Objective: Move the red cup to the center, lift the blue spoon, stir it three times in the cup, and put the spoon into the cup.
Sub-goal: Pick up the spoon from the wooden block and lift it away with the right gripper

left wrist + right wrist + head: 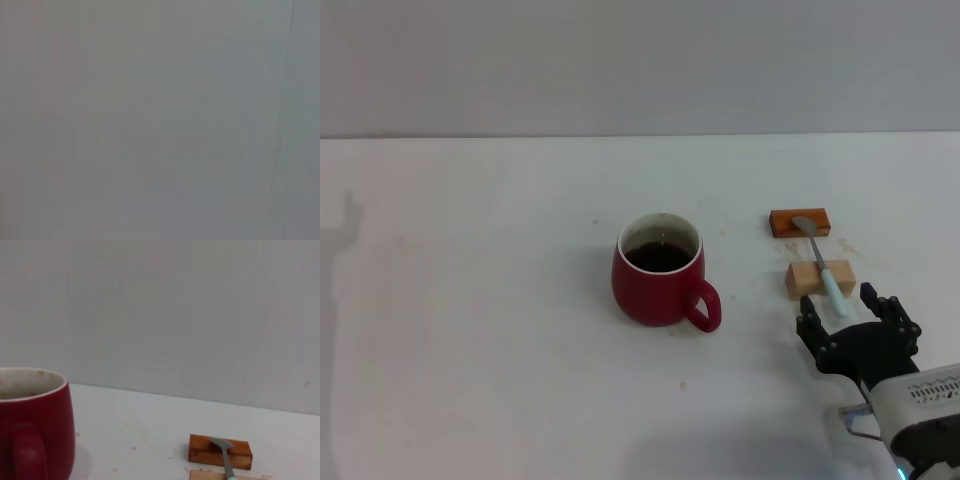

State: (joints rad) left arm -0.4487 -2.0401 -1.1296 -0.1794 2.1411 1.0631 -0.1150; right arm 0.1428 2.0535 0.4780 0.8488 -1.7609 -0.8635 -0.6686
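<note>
While the red cup (pixel 660 268) stands upright near the centre of the head view on the white table (pixel 470 300), its loop handle is turned toward the lower right of the frame and dark liquid is seen inside its white rim. To the right of the cup, well apart from it, the blue spoon (pixel 823 266) is laid across two small blocks: its metal bowl is rested on the orange-brown block (pixel 800 222) farther up the frame, and its pale blue handle is carried over the light wooden block (pixel 819 278) nearer the lower edge. The handle end is pointed toward the lower right corner.

The right gripper (pixel 858 312) is found at the lower right of the head view, just below the spoon's handle end and apart from it; its dark fingers are spread, with nothing held between them. In the right wrist view the cup (pixel 32 425) is seen at the lower left, and the orange-brown block (pixel 220 452) with the spoon (pixel 225 455) bowl on it at the lower right.

The left gripper is shown in no view; only a plain grey surface is given by the left wrist view.
</note>
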